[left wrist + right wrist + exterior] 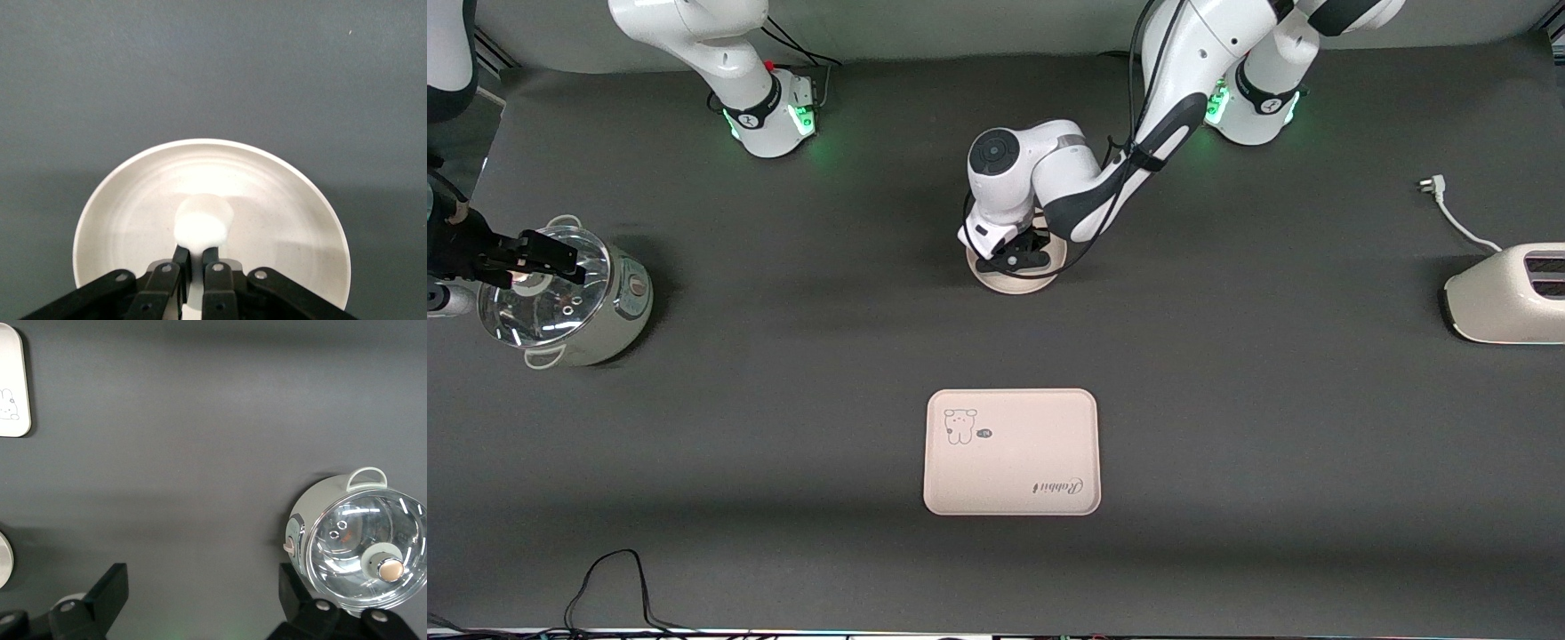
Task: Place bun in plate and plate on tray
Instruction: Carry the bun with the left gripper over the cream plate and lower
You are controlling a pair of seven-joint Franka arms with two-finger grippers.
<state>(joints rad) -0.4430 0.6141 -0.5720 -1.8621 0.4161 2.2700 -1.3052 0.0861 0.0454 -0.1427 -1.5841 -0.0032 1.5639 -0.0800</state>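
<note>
A: Bun?

B: Small off-white bun (202, 222), smooth, matte, rounded lump. Sits inside the round cream-beige shallow plate (120, 200), near its centre. Faint concentric rings show on the plate floor; raised rim all round.

A: Left gripper?

B: Left gripper (195, 255) is low over the plate. Its black fingers (180, 255) are drawn close together, and their tips sit at the bun's edge. A narrow strip of off-white shows between them, so they pinch the bun's edge. In the front view the left arm reaches in from its base and its wrist covers most of the plate (1005, 283); only the rim nearest the front camera shows.

A: Tray?

B: Cream-beige rectangular tray (1011, 452) with rounded corners, flat on the dark grey table (1227, 427), well apart from the plate and nearer the front camera. Small cartoon animal drawing in one corner, "Rabbit" script in the corner diagonal to it. Nothing lies on it.

A: Right gripper?

B: Right gripper (543, 258) hangs over the glass lid of a pale green round cooker pot (596, 307) at the right arm's end of the table. Its fingers (107, 593) stand spread wide, holding nothing. That arm waits.

A: Anything else?

B: White toaster (1507, 293) at the left arm's end, its white cord and plug (1436, 188) lying loose on the table.
</note>
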